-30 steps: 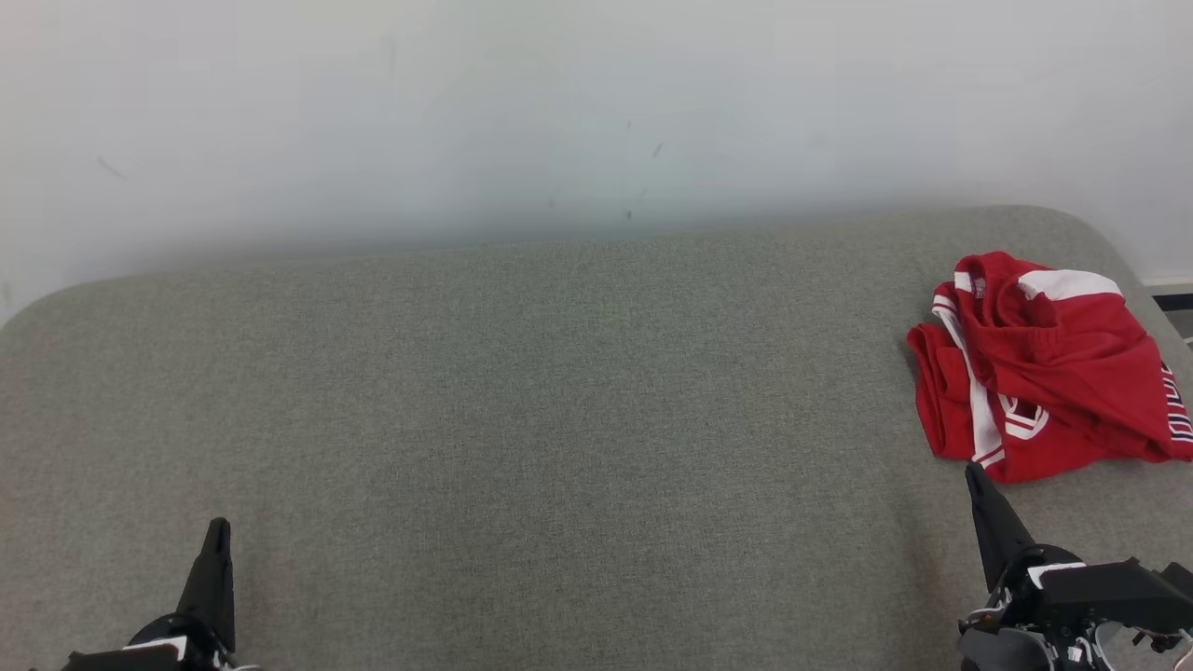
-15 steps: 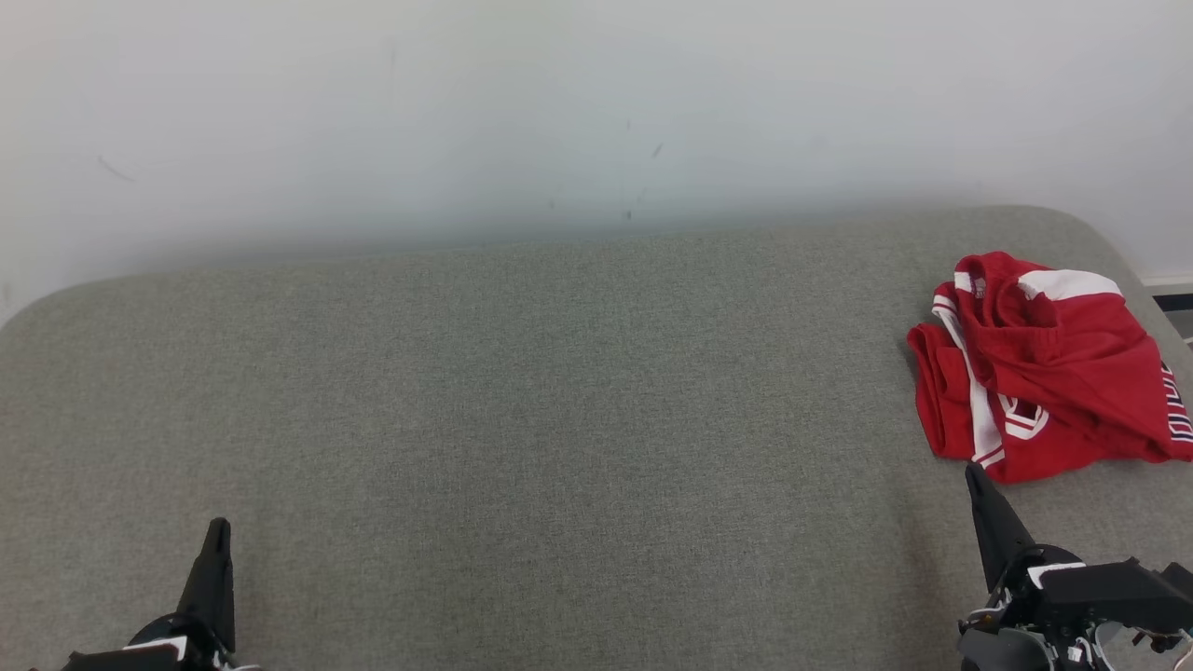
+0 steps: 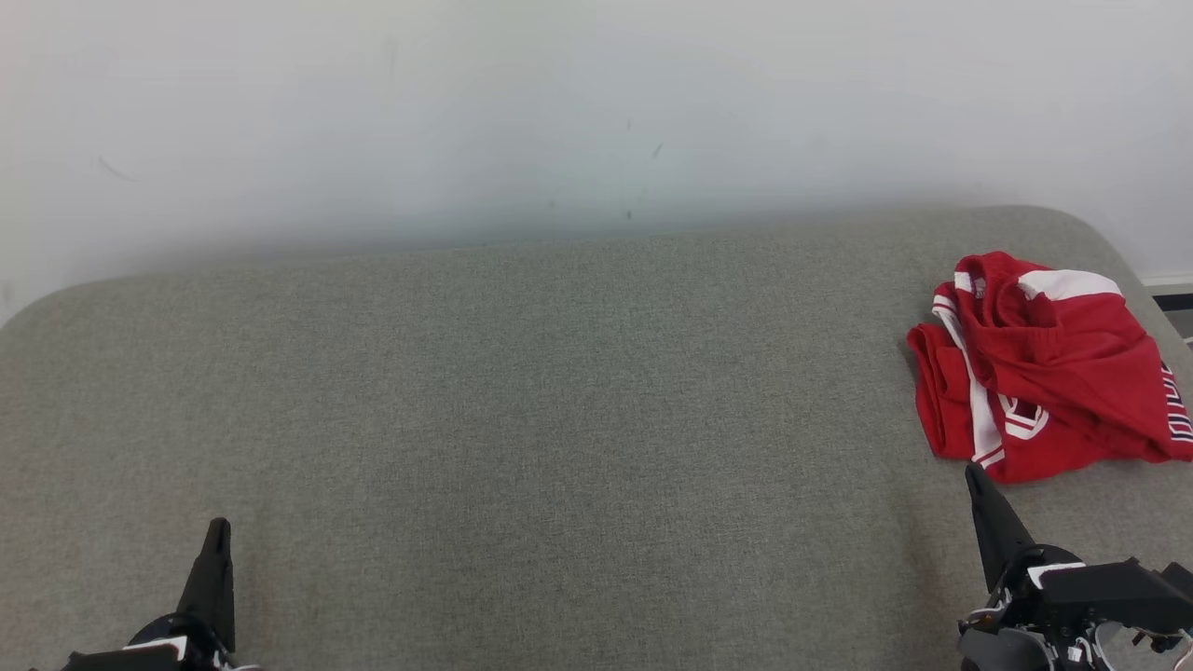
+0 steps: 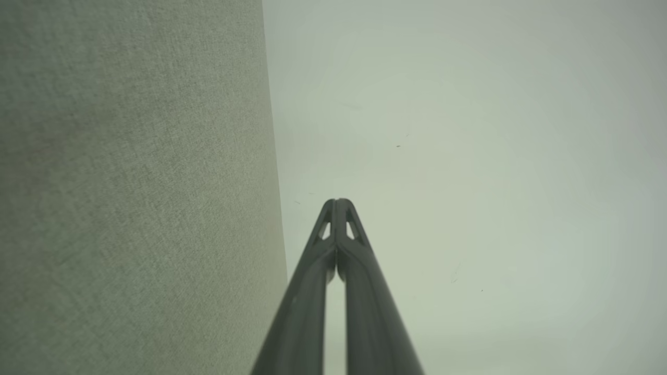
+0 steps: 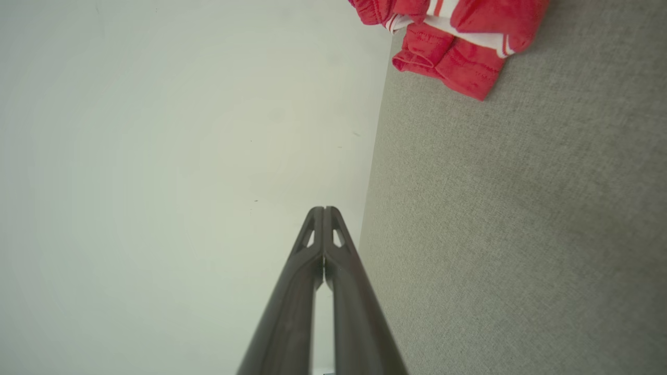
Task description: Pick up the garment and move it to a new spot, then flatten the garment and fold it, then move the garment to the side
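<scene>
The garment point(image 3: 1044, 368) is red with white stripes and lies crumpled at the far right of the grey fabric surface point(image 3: 559, 401). Its edge also shows at the top of the right wrist view point(image 5: 453, 36). My right gripper point(image 3: 976, 475) is shut with nothing in it, its tip just below the garment's near edge and apart from it. In the right wrist view the right gripper point(image 5: 323, 209) has its fingertips pressed together. My left gripper point(image 3: 218, 527) is shut and empty at the lower left, far from the garment. The left wrist view shows the left gripper point(image 4: 337, 201) closed tip to tip.
A pale wall point(image 3: 559, 112) runs behind the grey surface. The surface's rounded right corner point(image 3: 1100, 242) lies just beyond the garment, with a strip of floor past it at the frame edge. Bare fabric spreads across the middle and left.
</scene>
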Tool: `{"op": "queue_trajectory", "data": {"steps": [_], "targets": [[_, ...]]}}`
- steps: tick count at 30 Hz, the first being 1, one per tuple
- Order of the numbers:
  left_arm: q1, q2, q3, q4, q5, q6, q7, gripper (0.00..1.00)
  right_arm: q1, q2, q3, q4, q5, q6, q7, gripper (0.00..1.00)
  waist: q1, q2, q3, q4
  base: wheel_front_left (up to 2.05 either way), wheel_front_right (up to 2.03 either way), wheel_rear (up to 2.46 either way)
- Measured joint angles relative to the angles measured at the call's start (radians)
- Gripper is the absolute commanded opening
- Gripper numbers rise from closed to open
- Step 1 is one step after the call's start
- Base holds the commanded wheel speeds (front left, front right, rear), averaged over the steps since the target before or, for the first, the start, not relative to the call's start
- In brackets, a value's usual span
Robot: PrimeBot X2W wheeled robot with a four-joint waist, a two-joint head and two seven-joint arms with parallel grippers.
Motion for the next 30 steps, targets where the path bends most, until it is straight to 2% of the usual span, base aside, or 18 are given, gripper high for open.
{"op": "queue_trajectory", "data": {"steps": [30], "targets": [[0.000,0.000,0.000,0.000,0.000,0.000,0.000,0.00,0.000,0.000,0.000,0.000,0.000,0.000,0.000,0.00,0.0000,0.0001,0.000,0.000,0.00,0.00,0.00]]}}
